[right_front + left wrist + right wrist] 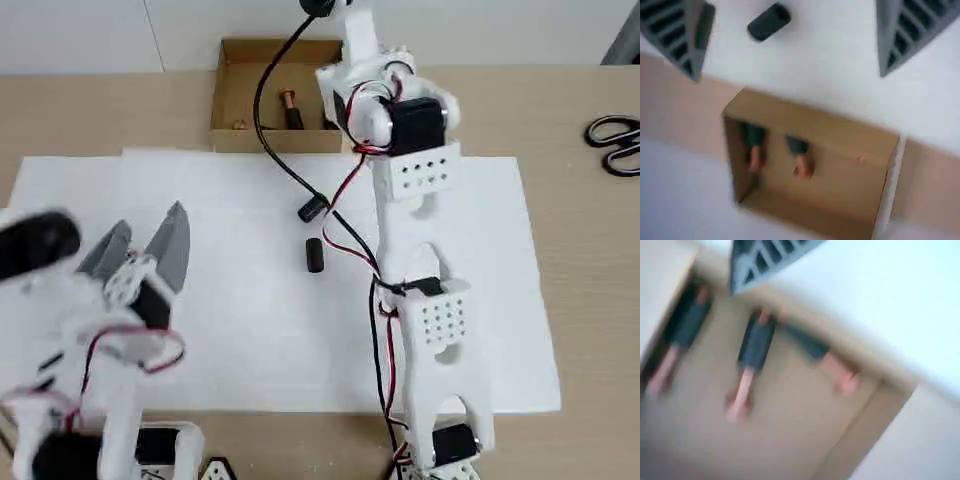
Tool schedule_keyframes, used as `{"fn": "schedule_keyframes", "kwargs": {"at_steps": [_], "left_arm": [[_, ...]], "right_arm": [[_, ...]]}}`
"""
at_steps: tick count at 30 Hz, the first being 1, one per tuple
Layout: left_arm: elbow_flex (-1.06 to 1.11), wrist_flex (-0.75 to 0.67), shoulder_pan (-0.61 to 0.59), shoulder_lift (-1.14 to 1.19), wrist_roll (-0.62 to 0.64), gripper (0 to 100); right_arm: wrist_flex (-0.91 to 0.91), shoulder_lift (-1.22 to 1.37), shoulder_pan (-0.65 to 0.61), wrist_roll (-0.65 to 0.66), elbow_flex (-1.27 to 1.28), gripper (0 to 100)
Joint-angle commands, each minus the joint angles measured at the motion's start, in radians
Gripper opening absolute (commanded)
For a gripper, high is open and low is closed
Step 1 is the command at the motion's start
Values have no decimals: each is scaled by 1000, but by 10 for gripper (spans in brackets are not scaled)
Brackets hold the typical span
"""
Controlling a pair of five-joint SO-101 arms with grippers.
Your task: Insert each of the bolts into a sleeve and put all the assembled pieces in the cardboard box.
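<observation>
Where the high view's 12 o'clock edge falls, the cardboard box (226,92) rests open-topped on the counter (90,110), touching the far edge of a white sheet (240,340). Three assembled pieces (752,355) lie on the box floor, each a dark sleeve with a copper-coloured bolt end protruding. Two lie roughly parallel, the third at a slant, and they are apart from one another.

Two loose sleeves lie on their sides on the white sheet near the centre, at 6 o'clock from the box and well apart from it. No bolt is seen in either.

Left claw (150,215): positioned at 8 o'clock over the sheet, fingers spread wide apart, nothing between them. It is well apart from the loose sleeves, which lie at 3 o'clock from it.

Right claw (765,262): positioned above the box, over the assembled pieces. The right arm (425,300) runs from 6 o'clock up to the box and covers the claw from above. Whether this claw is apart or together cannot be told.

Scissors (615,140) lie on the bare counter at 2 o'clock, off the sheet.
</observation>
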Motion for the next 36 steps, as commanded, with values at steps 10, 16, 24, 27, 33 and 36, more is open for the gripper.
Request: {"fn": "schedule_keyframes", "kwargs": {"at_steps": [10,16,24,27,33,36], "left_arm": [[162,-5,-5,-219,0,218],[199,-5,-3,-181,0,219],[200,3,2,-32,-15,220],[197,3,-2,46,-51,220],[179,29,2,157,-91,220],[120,89,2,207,-94,221]], "right_arm": [[96,-265,33,5,-21,255],[97,-407,30,2,354,255],[73,-733,-30,-124,996,255],[67,-779,-91,-206,1103,255],[44,-737,-139,-269,1218,255],[42,-691,-137,-270,1244,255]]}}
